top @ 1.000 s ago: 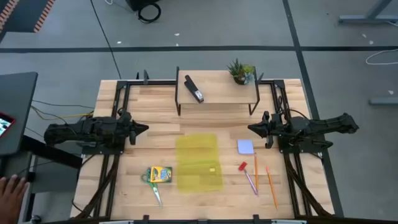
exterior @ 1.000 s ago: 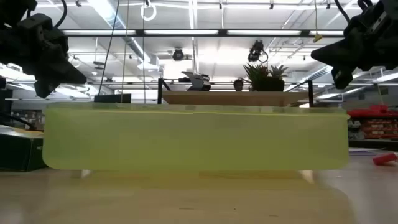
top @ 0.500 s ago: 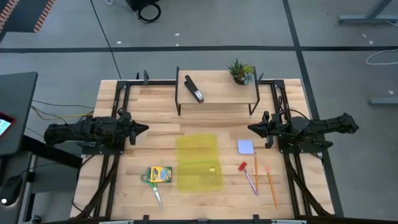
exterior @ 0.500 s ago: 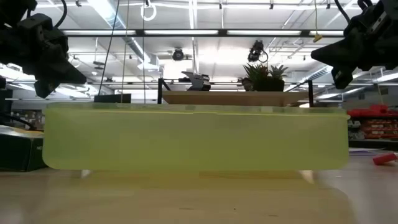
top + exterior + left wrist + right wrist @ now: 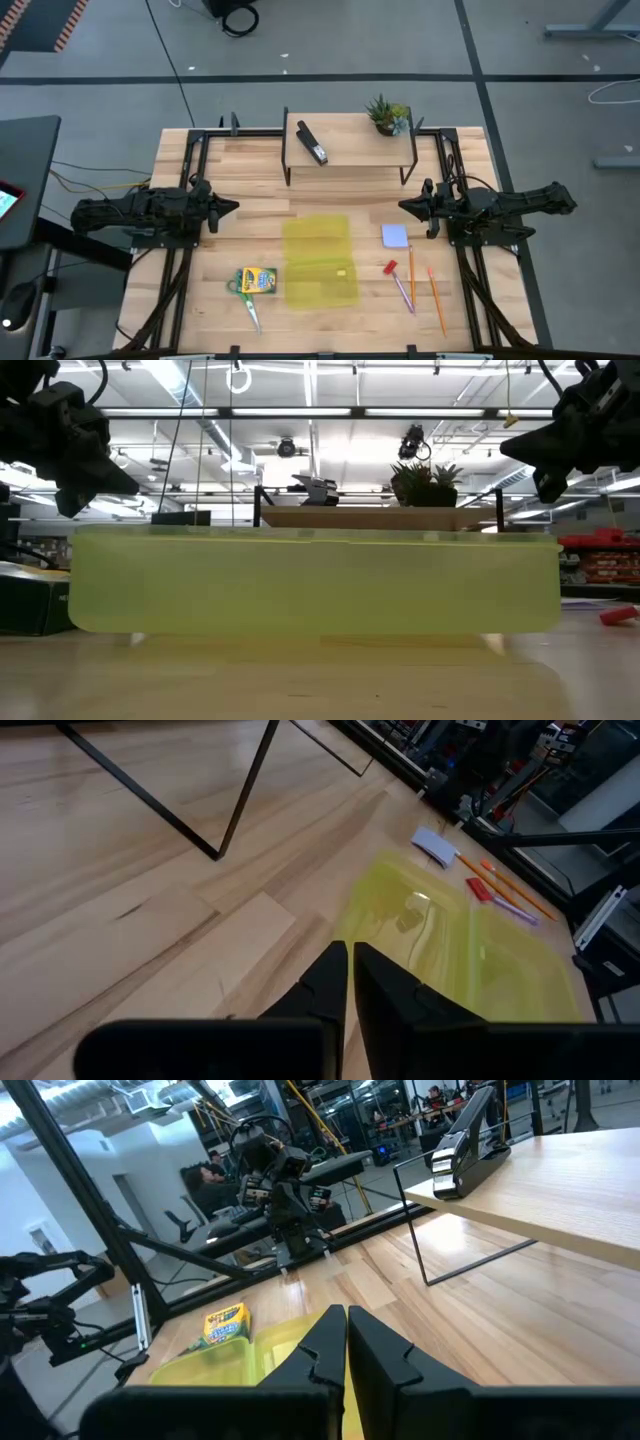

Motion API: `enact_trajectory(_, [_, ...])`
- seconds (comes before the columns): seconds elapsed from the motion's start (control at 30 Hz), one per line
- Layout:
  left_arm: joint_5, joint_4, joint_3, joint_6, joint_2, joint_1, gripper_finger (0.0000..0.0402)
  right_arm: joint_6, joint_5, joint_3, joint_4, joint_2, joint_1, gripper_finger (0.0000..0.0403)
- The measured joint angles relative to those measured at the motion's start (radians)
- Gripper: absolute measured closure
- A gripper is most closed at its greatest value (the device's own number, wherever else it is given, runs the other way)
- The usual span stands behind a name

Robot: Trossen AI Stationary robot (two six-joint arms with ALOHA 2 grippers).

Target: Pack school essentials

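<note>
A translucent yellow-green case [image 5: 320, 262] lies flat on the table's middle. To its left sit the crayon box [image 5: 257, 280] and the green-handled scissors [image 5: 248, 306]. To its right lie the lavender-blue notepad [image 5: 394, 236], the small red piece [image 5: 389, 268], the purple pen [image 5: 403, 293] and two orange pencils [image 5: 436, 300]. My left gripper [image 5: 232, 207] hovers shut above the table's left part. My right gripper [image 5: 404, 206] hovers shut above the right part, near the notepad. Neither touches anything.
A wooden riser shelf [image 5: 350, 142] on black legs stands at the far edge, carrying a black stapler [image 5: 313, 144] and a small potted plant [image 5: 387, 114]. Black frame rails [image 5: 190, 180] run along both table sides. Bare wood lies between the shelf and the case.
</note>
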Motion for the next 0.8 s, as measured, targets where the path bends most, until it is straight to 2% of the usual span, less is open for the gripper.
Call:
enact_trajectory(0.33, [0.0,0.0,0.0,0.002,0.0,0.0,0.0364,0.0,0.0,0.0,0.0,0.0,0.0,0.0382])
enact_trajectory(0.4, [-0.059,0.012,0.0,0.098,0.0,0.0,0.0368,0.0,0.0,0.0,0.0,0.0,0.0,0.0382])
enact_trajectory(0.47, [-0.182,0.049,0.001,0.29,0.0,0.002,0.0371,0.0,0.0,0.0,0.0,0.0,0.0,0.0382])
enact_trajectory(0.53, [-0.252,0.072,0.001,0.457,-0.002,0.002,0.0373,0.0,0.0,0.0,0.0,0.0,0.0,0.0382])
enact_trajectory(0.67, [-0.265,0.089,0.001,0.633,0.0,0.002,0.0369,0.008,0.009,0.0,0.0,0.0,0.0,0.0382])
enact_trajectory(0.8, [-0.265,0.089,0.001,0.654,0.0,0.002,0.0362,0.02,0.059,0.0,0.0,0.0,-0.002,0.0382])
